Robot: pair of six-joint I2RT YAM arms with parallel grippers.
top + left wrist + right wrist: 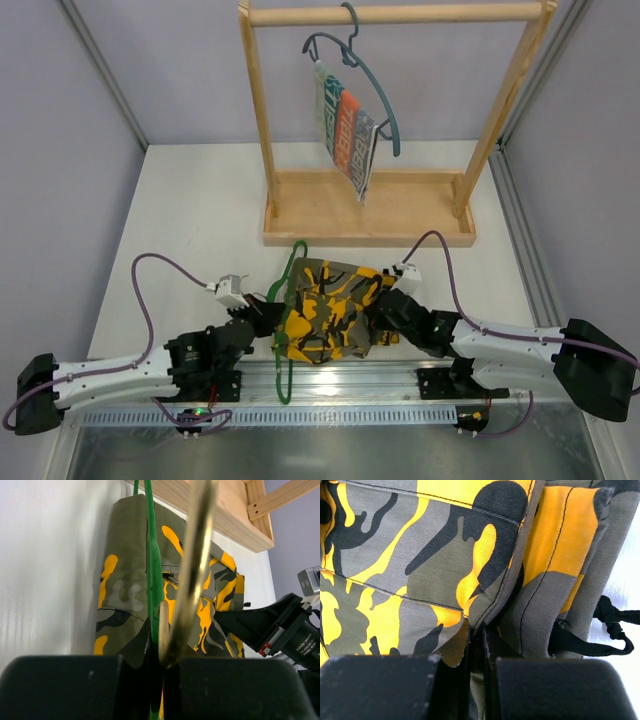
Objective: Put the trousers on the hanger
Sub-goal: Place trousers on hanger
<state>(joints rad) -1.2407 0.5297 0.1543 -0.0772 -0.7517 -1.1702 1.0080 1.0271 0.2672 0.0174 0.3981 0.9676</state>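
The left pincer [162, 661] is clamped on the hanger [153, 560]; the right pincer [480, 655] is clamped on the trousers [420, 565], which lie bunched on the worktop [200, 220].

White worktop [200, 200]: pale wooden rack [370, 215] standing at far side, folded camouflage trousers [330, 310] near front edge, flat green hanger [284, 372] along their left side.

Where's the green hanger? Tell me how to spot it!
Find the wooden rack at the back, then look nearer to the camouflage trousers. The green hanger runs along their left edge: bright green, unlike the blue-grey hanger up on the rack.
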